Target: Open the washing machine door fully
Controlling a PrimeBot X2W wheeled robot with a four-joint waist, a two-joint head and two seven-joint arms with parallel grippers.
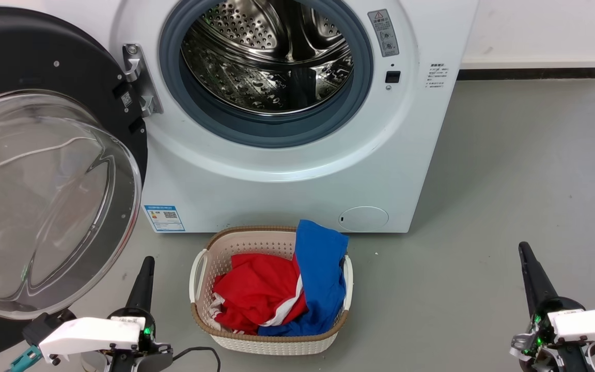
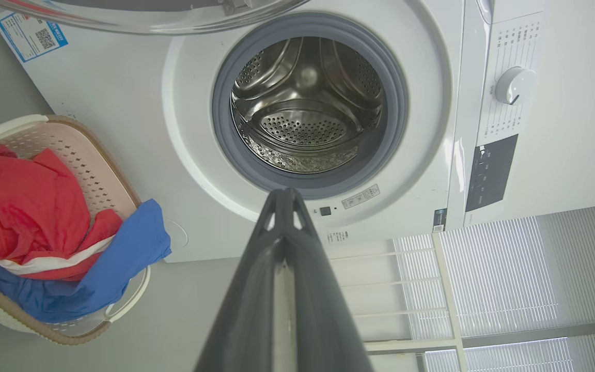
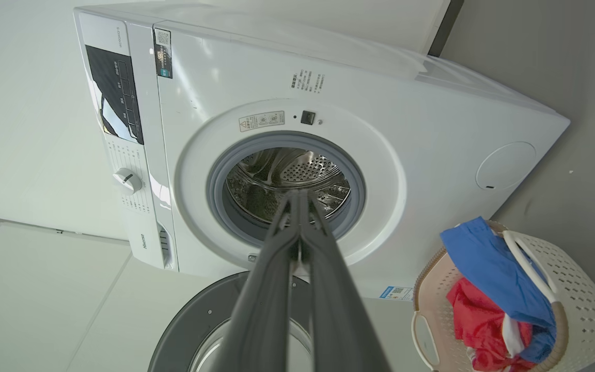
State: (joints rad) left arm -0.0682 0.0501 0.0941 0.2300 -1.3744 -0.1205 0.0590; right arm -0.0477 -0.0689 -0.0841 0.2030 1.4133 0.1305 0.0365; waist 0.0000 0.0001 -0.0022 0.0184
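The washing machine door (image 1: pixel 34 57) is swung wide to the left on its metal hinge (image 1: pixel 140 77). Its clear glass bowl (image 1: pixel 44 201) bulges toward me. The steel drum opening (image 1: pixel 266 62) stands uncovered. My left gripper (image 1: pixel 147 261) is shut and holds nothing, low on the floor side just right of the bowl's lower rim and apart from it. My right gripper (image 1: pixel 523 249) is shut and holds nothing, far right of the washer. In the left wrist view the left gripper (image 2: pixel 284 194) points at the drum, with the door's rim (image 2: pixel 147 18) along the top. The door (image 3: pixel 194 320) lies far to the left of the right gripper (image 3: pixel 297 195).
A white woven basket (image 1: pixel 199 274) with red and blue clothes (image 1: pixel 297 289) sits on the grey floor in front of the washer, between my two grippers. A small round white filter cover (image 1: pixel 363 218) is at the washer's lower right. A white wall (image 1: pixel 535 31) runs behind.
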